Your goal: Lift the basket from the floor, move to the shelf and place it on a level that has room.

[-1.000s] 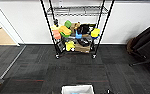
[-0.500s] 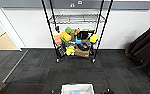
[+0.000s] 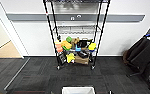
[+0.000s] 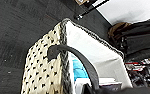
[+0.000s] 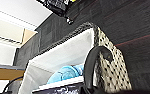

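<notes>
Woven beige sidewalls and a pale fabric lining identify the basket (image 4: 43, 72), seen close in both wrist views and as a white rim at the near edge of the head view (image 3: 78, 89). It lies directly in front of the robot, over the dark carpet floor (image 3: 36, 75), well short of the shelf. It hangs clear of the carpet.

A dark arched handle (image 4: 76, 56) rises from the short end in the left wrist view; a matching handle (image 5: 92, 65) stands at the opposite end in the right wrist view. Each wrist sits close over its handle. The fingers on both arms are closed on the handles.

Contents noted: a light blue item (image 5: 64, 72) and something flat and white beside it.

Handling assessment: the weave and lining look soft, so the walls would likely flex if squeezed; the load appears light. The two end handles are the sound hold points, taken evenly to keep the basket level and the contents from sliding.

Further off, a thin red line (image 3: 28, 76) crosses the carpet. Beyond it stands the shelf (image 3: 76, 37), a black wire rack on casters against the white wall. Its lower tiers carry coloured objects and a brown cardboard box (image 3: 81, 60). The level (image 3: 77, 29) second from the top appears bare and judged to have room.
</notes>
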`<state>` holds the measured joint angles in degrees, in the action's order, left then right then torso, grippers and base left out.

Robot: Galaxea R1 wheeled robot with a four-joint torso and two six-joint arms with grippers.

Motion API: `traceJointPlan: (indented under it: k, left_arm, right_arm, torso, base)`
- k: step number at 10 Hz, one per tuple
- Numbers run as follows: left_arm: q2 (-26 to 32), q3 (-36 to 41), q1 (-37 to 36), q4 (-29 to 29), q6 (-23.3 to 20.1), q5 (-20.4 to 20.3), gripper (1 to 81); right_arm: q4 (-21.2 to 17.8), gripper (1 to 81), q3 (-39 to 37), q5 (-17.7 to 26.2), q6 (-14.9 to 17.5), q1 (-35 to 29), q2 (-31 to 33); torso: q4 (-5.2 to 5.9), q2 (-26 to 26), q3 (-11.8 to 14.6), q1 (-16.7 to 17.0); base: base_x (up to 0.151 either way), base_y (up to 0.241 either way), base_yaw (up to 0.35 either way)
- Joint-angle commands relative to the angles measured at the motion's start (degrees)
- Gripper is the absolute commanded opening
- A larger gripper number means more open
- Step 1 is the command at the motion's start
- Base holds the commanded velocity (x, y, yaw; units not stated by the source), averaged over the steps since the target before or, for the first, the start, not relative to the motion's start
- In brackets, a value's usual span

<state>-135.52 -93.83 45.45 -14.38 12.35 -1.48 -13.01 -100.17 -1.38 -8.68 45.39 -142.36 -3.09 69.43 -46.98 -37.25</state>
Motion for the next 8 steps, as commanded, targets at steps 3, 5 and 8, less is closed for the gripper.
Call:
traceJointPlan:
  k: [3, 5, 8]
  left_arm:
    - [7.7, 10.8, -2.0, 0.1, 0.3, -5.8, 1.0]
    - [9.4, 13.1, -0.8, 0.2, 0.0, -7.7, 1.0]
    - [9.4, 13.5, -0.8, 0.3, 0.0, -7.7, 1.0]
  right_arm:
    - [0.7, 1.0, 11.6, -2.0, 0.0, -3.5, 7.9]
    - [2.4, 1.0, 15.0, -4.8, 0.0, -1.8, 10.0]
    - [2.6, 1.0, 15.9, -5.5, -0.2, -1.8, 10.3]
  torso:
    - [0.00, -9.3, 3.5, 6.1]
    - [0.00, -12.1, 4.7, 8.0]
    - [0.00, -17.7, 5.0, 11.6]
  base:
    - [0.000, 0.000, 0.000]
    - [0.000, 0.000, 0.000]
    - [0.000, 0.000, 0.000]
